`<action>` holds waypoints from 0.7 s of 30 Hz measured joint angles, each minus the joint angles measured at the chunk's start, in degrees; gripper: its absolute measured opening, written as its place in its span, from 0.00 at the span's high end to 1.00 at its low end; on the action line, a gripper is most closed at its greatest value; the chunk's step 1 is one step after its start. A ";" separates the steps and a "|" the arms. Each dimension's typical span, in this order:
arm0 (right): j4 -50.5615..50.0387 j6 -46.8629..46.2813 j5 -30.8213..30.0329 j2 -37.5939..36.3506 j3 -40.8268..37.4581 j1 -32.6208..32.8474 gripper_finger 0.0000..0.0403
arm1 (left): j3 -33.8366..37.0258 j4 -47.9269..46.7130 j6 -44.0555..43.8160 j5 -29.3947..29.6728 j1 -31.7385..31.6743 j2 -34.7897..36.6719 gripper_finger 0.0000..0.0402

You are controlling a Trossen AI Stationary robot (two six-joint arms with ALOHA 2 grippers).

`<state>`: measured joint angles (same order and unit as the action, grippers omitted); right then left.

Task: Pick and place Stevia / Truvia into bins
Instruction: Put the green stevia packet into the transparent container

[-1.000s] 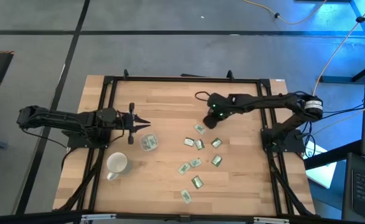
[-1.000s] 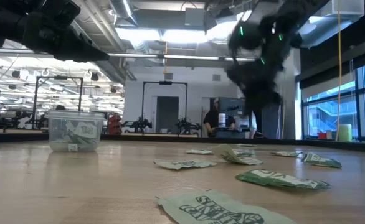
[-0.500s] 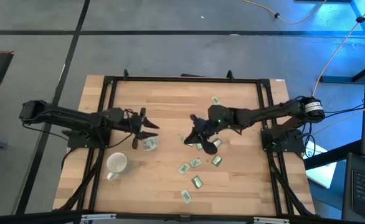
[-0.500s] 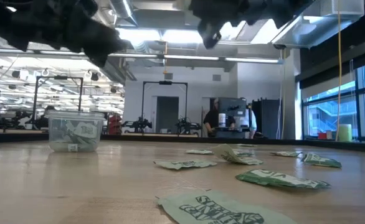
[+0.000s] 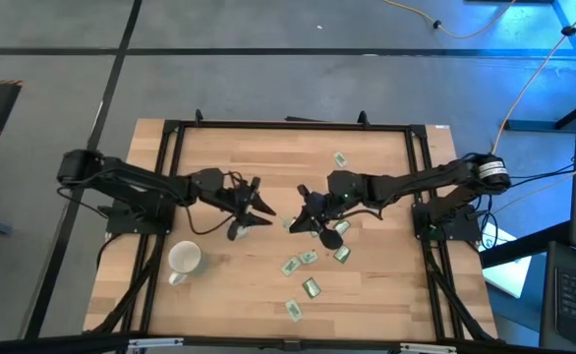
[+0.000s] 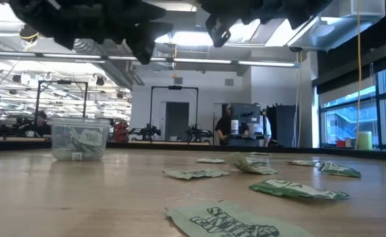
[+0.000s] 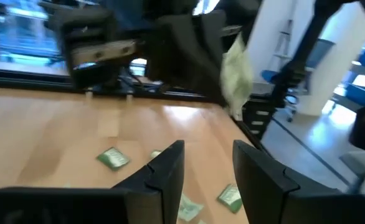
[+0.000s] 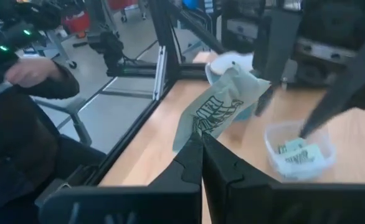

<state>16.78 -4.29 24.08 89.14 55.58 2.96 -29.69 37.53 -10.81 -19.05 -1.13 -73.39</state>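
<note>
Both arms have swung inward since a second ago, meeting mid-table. The left gripper (image 5: 259, 208) stands open and empty over the clear tub (image 6: 79, 139), likely for a handover. The right gripper (image 5: 303, 218) pinches one Stevia sachet (image 8: 218, 111) (the others lie scattered).

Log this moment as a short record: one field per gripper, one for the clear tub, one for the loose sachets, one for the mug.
left gripper: open, empty, raised above the table beside the tub, facing the right gripper
right gripper: shut on a green and white sachet, held up near table centre
small square clear plastic tub: upright, sachets inside
loose green and white sachets: scattered flat on the wooden table, right of centre
opaque white mug: upright, near the left front corner
</note>
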 joint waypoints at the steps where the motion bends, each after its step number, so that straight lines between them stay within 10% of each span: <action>1: -0.20 -0.20 -0.01 0.07 -0.01 -0.02 0.99 | -0.96 0.02 0.00 -1.08 0.00 -1.03 0.68; 21: -1.45 -1.46 -0.02 0.55 0.00 -0.02 0.99 | -8.64 1.64 3.67 -6.12 0.33 -6.77 0.79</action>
<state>15.33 -5.75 24.05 89.69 55.58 2.94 -38.33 39.17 -7.14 -25.17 -0.80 -80.16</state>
